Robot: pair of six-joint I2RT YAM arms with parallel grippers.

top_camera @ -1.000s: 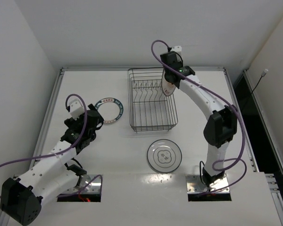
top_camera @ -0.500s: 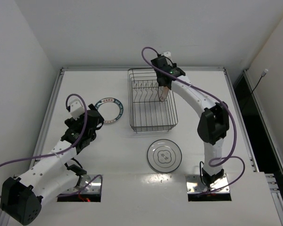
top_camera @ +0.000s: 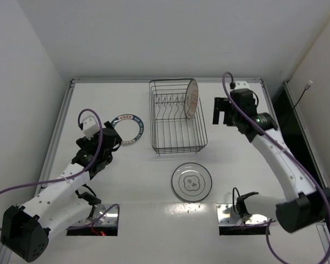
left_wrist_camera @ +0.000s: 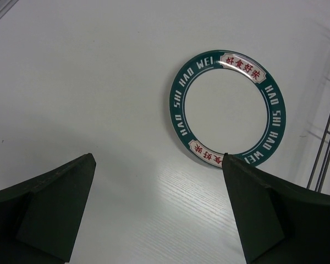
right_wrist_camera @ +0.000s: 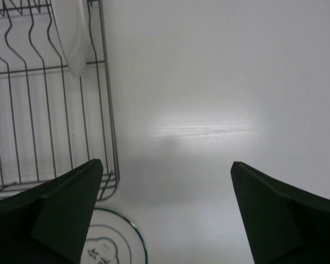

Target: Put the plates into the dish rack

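Standing on edge in the dish rack (top_camera: 179, 150), one plate (top_camera: 191, 99)

Right wrist view: the dish rack (right_wrist_camera: 105, 99) ran off the frame at 9 and 12 o'clock; the upright plate (right_wrist_camera: 71, 38) was cropped at 12, the ringed plate (right_wrist_camera: 107, 247) at 7.

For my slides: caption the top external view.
Orange-patterned plate stands in the dish rack; ringed plate and green-rimmed plate lie on the table.
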